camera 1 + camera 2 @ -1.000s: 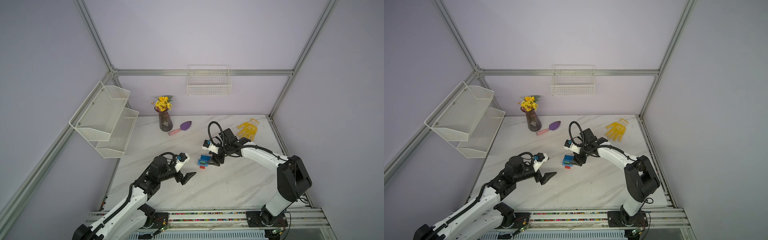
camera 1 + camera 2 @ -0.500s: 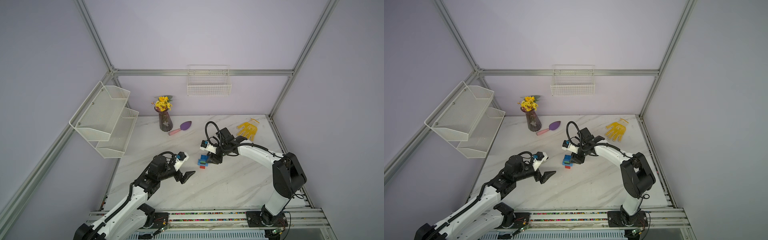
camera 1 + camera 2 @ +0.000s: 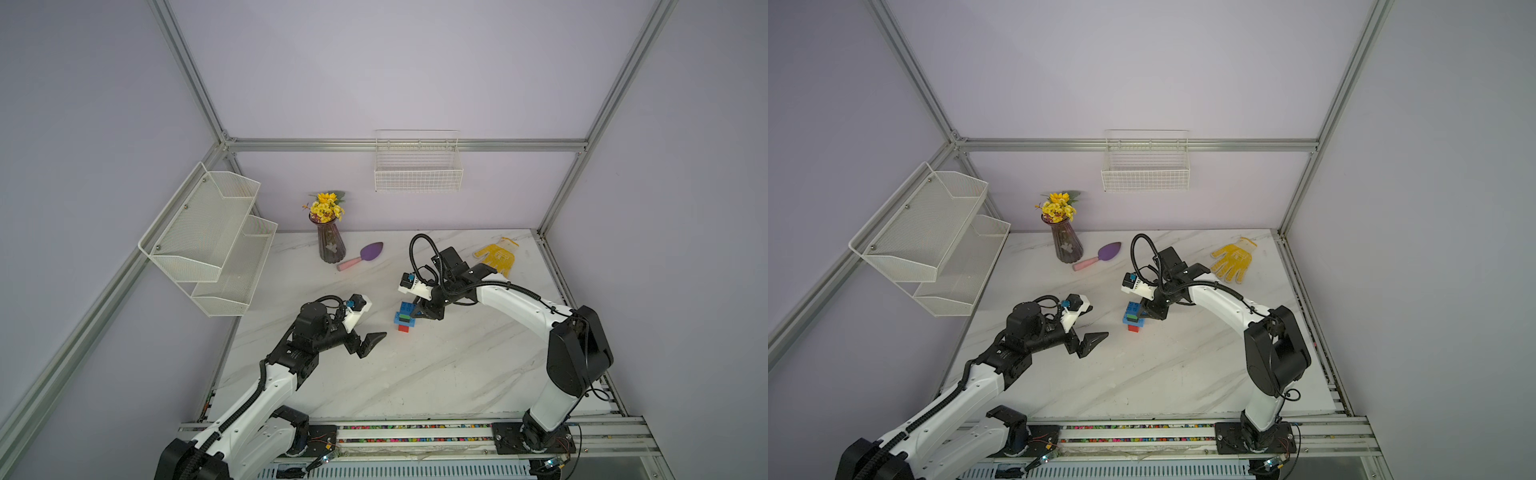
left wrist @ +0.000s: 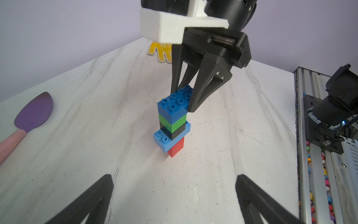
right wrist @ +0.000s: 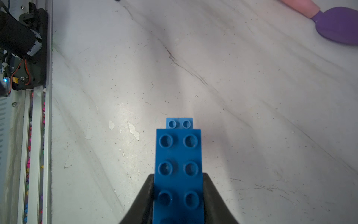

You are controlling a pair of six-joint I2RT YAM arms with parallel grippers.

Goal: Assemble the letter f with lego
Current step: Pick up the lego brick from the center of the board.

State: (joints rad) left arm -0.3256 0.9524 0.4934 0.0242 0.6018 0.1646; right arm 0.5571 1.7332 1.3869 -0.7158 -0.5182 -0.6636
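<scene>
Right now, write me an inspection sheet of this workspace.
Surface: marble table, scuffed, with chipped spots near the stack.
Job's things: lego stack upright; from the bottom red, light blue, black, green, then the dark blue brick on top.
Clutter: vase, trowel and glove, all apart from the stack.
Grippers: right gripper shut on the dark blue brick; left gripper open, apart from the stack.
Cables: black cable loops above the right wrist; no snag seen.
Surroundings: basket on the back wall, shelf on the side wall, metal frame.
</scene>
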